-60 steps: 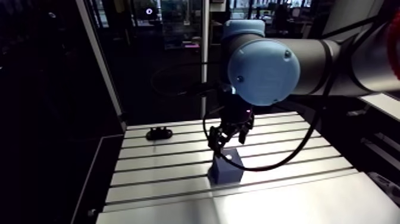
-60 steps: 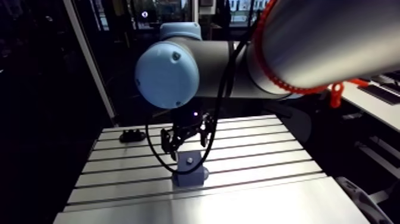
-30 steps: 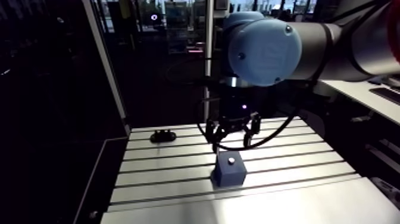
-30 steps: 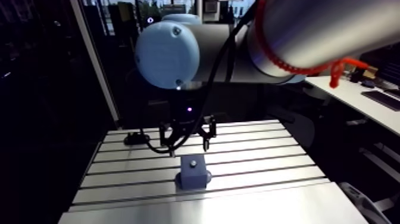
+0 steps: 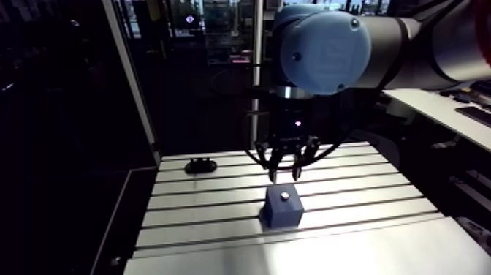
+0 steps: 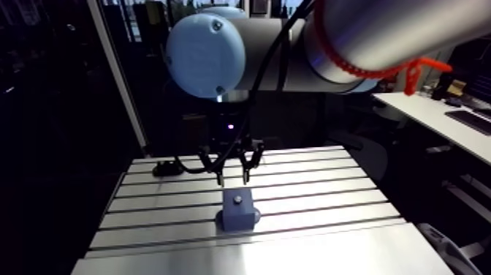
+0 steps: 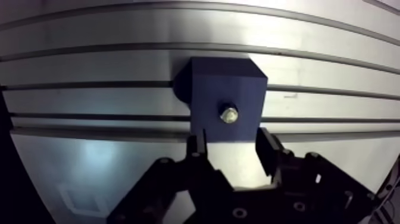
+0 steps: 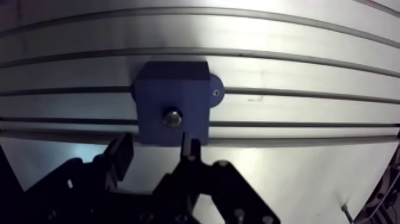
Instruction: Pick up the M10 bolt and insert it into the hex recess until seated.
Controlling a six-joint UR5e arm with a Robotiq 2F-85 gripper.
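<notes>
A dark blue block [image 7: 228,98] stands on the slotted aluminium table [image 7: 89,65], and the metal bolt [image 7: 228,113] sits in the recess on its top face, its end showing. My gripper [image 7: 231,146] hangs above the table just short of the block, open, with nothing between its fingers [image 7: 196,146]. In the arm view the gripper [image 5: 285,174] hovers a little above and behind the block [image 5: 282,207].
A small black fixture [image 5: 199,164] lies at the table's back left. A light grey upright frame post [image 5: 131,80] rises along the table's left side. A screw tab [image 8: 215,91] sticks out of the block's side.
The gripper has risen off the block and turned about its axis. The bolt stays in the block. The camera has shifted with the arm.
</notes>
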